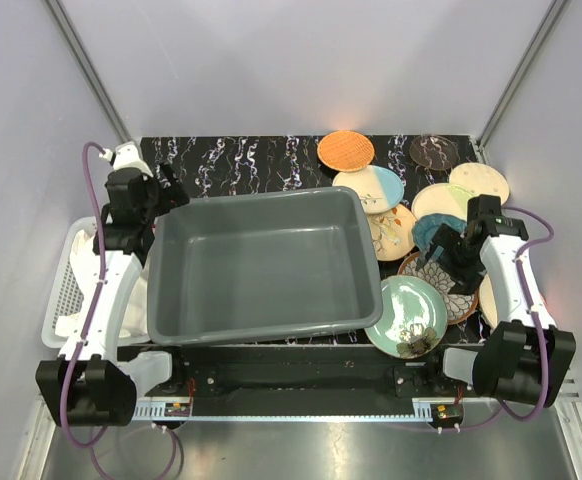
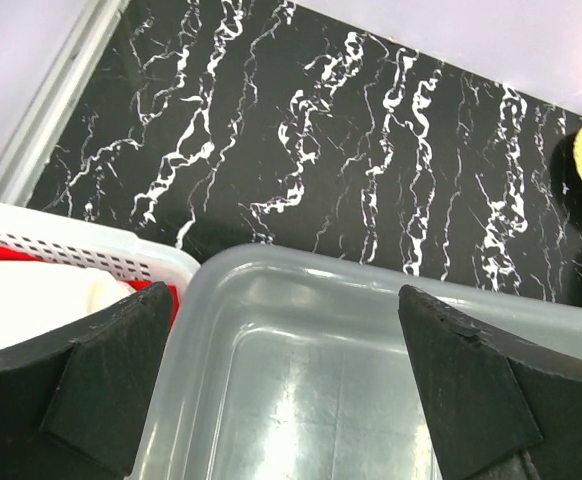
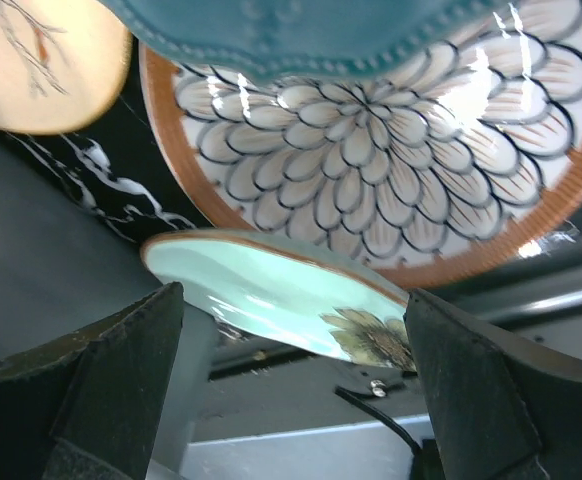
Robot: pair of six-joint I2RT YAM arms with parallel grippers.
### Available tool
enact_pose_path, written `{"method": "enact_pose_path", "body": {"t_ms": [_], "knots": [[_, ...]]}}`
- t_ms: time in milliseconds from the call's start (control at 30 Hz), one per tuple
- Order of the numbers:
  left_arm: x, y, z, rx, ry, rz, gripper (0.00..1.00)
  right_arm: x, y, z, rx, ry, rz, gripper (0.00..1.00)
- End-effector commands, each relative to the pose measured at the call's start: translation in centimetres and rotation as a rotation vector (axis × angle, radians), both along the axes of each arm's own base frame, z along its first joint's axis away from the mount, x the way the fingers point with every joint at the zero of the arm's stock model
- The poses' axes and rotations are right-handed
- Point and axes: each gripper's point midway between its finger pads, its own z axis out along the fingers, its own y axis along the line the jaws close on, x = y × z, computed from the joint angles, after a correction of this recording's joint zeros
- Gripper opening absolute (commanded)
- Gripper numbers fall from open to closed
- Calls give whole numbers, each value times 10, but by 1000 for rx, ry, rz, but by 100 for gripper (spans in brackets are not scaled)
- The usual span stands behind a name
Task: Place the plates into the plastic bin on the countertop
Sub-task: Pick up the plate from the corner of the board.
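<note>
The grey plastic bin (image 1: pixel 261 265) stands empty on the black veined countertop (image 1: pixel 241 165). Several plates lie right of it: orange woven (image 1: pixel 346 150), cream-and-blue (image 1: pixel 369 187), peach with sprigs (image 1: pixel 391 230), dark patterned (image 1: pixel 434 152), teal (image 1: pixel 429 230), a petal-patterned one (image 1: pixel 453 300) and green floral (image 1: pixel 407 315). My left gripper (image 1: pixel 171 190) is open and empty above the bin's far left corner (image 2: pixel 271 300). My right gripper (image 1: pixel 449 262) is open above the petal-patterned plate (image 3: pixel 371 150). The green floral plate's rim (image 3: pixel 271 295) shows between its fingertips (image 3: pixel 101 380), untouched.
A white mesh basket (image 1: pixel 66 280) with cloth sits against the bin's left side, also in the left wrist view (image 2: pixel 61 240). More cream plates (image 1: pixel 479 182) lie at the far right. The bin's wall (image 3: pixel 31 250) is close left of the right gripper.
</note>
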Motion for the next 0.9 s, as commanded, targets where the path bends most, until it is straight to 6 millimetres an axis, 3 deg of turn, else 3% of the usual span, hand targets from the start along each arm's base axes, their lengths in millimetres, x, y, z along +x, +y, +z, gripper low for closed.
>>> {"method": "enact_pose_path", "body": {"t_ms": [0, 167, 333, 667, 867], "knots": [[-4, -9, 7, -54, -49, -30, 99, -25, -14, 13, -91, 68, 20, 100], [-10, -18, 13, -74, -70, -74, 99, -20, -1, 6, -19, 57, 80, 100], [-21, -14, 28, -47, -105, -63, 99, -12, 14, -4, 82, 58, 149, 100], [-29, -7, 32, -3, -109, -45, 99, -6, 28, -25, 187, 100, 204, 100], [-24, -4, 29, 14, -92, -37, 99, 3, 31, -18, 203, 67, 219, 100]]}}
